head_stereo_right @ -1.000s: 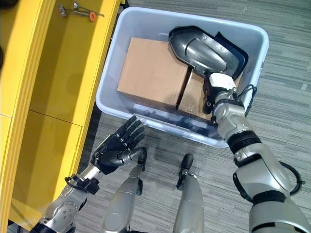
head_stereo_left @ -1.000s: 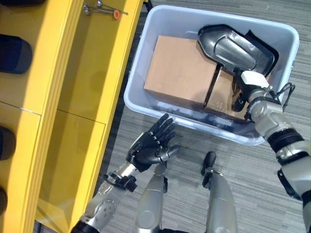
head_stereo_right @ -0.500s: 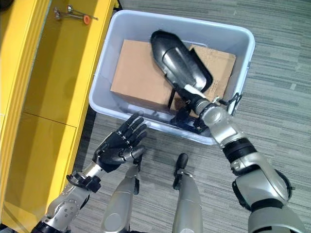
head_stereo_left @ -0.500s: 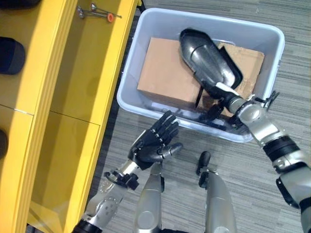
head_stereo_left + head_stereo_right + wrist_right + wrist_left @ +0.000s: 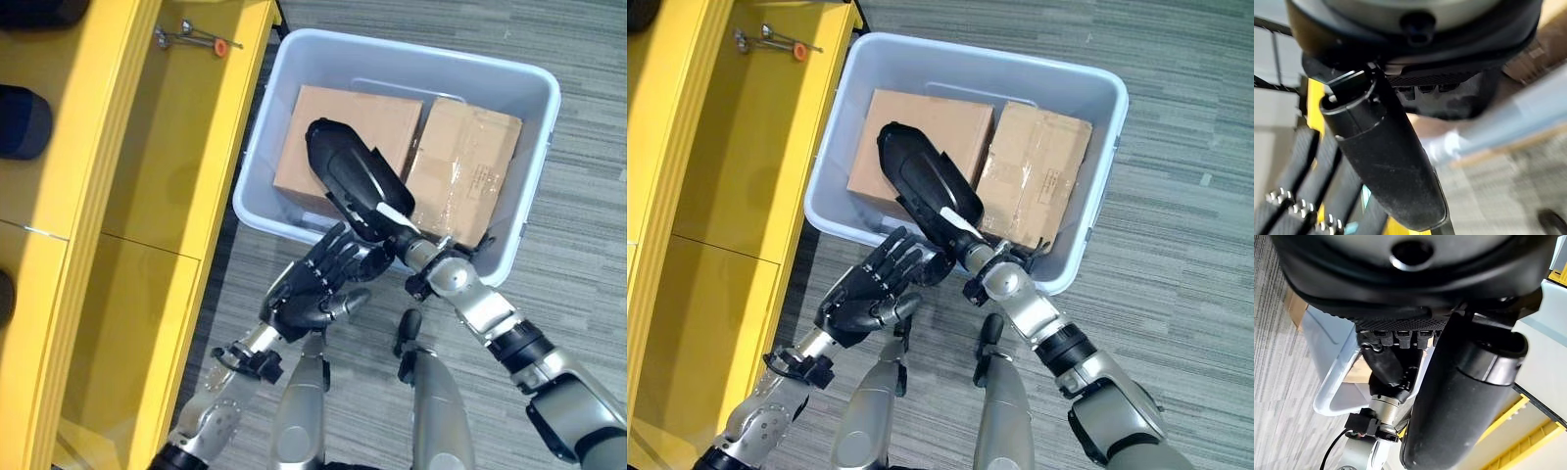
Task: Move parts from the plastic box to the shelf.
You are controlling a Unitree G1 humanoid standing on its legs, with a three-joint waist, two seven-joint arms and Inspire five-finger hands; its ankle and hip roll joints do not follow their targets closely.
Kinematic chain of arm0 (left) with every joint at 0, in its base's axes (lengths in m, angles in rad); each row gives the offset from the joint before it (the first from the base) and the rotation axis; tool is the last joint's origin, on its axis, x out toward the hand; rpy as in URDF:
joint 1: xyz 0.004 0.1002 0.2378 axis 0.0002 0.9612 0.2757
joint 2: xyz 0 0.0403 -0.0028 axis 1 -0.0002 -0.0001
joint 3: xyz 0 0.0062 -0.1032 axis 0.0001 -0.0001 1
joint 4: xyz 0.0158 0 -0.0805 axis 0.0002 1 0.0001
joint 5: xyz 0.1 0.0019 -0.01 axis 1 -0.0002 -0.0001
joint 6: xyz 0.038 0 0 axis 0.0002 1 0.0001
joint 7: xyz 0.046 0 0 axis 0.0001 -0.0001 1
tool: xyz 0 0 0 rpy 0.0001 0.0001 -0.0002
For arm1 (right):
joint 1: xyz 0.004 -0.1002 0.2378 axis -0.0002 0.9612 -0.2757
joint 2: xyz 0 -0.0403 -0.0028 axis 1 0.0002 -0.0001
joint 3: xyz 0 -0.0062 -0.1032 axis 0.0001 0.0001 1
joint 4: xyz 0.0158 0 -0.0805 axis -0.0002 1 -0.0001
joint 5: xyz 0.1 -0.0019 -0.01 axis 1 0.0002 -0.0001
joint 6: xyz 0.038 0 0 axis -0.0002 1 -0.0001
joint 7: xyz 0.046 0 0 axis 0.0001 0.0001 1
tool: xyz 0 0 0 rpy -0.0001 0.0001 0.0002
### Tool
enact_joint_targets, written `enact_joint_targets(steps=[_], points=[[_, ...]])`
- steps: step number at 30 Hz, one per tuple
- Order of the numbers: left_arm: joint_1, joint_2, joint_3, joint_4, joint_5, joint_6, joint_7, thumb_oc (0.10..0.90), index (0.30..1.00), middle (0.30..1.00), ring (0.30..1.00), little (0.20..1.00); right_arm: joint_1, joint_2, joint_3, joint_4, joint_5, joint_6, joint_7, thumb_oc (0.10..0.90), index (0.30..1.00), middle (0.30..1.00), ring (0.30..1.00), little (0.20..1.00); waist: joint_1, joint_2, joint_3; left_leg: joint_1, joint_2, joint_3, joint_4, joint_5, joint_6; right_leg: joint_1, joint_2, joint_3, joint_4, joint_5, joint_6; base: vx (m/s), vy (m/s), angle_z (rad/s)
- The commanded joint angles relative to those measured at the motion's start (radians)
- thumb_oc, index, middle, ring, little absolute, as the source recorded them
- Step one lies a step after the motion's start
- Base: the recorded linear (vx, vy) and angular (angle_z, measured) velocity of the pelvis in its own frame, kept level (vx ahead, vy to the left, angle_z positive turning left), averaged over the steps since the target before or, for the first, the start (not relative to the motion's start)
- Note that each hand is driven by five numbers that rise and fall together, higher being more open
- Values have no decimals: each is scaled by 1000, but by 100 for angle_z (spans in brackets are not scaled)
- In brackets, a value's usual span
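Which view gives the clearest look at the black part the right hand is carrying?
The left eye view: the whole black part shows, held by the right hand over the plastic box. The right eye view matches it. The wrist views do not show it clearly.

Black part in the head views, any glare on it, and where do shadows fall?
Left eye view: pale sheen streaks the black part gripped by the right hand; right eye view: the same sheen, plus a faint dark patch on the yellow shelf.

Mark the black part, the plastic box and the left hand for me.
black part point(image 5: 351, 181), left eye view, on its glossy curved shell.
plastic box point(image 5: 534, 176), left eye view, on its right wall.
left hand point(image 5: 299, 299), left eye view, on the palm.
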Motion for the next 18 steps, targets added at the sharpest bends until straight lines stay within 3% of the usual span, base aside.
enact_joint_targets(steps=[1,11,15,18], points=[[5,-25,-37,-133,8,-90,-16,900,1000,1000,1000,1000,-115,44,-96,-83,54,-158,-142,900,1000,1000,1000,1000,-10,-4,-15,29,-20,-8,-7,7,52,123,10,87,-82,3,24,0,64,2],[9,-36,-87,-137,-1,-118,7,900,1000,1000,1000,1000,-207,68,-195,-31,113,-227,-244,900,1000,1000,1000,1000,3,21,-40,71,-32,-15,-20,-4,54,164,-6,84,-96,-5,23,18,53,1],[26,-37,-91,-140,-6,-126,0,900,1000,1000,1000,1000,-222,58,-193,-84,41,-218,-190,900,1000,1000,1000,1000,3,24,-49,81,-33,-15,-26,-3,51,169,-9,85,-99,-5,25,12,45,0],[40,-33,-90,-141,-11,-135,-11,900,1000,1000,1000,1000,-218,34,-177,-145,-83,-224,-169,900,1000,1000,1000,1000,0,19,-55,88,-33,-14,-31,-3,51,176,-11,85,-105,-3,26,4,12,0]])
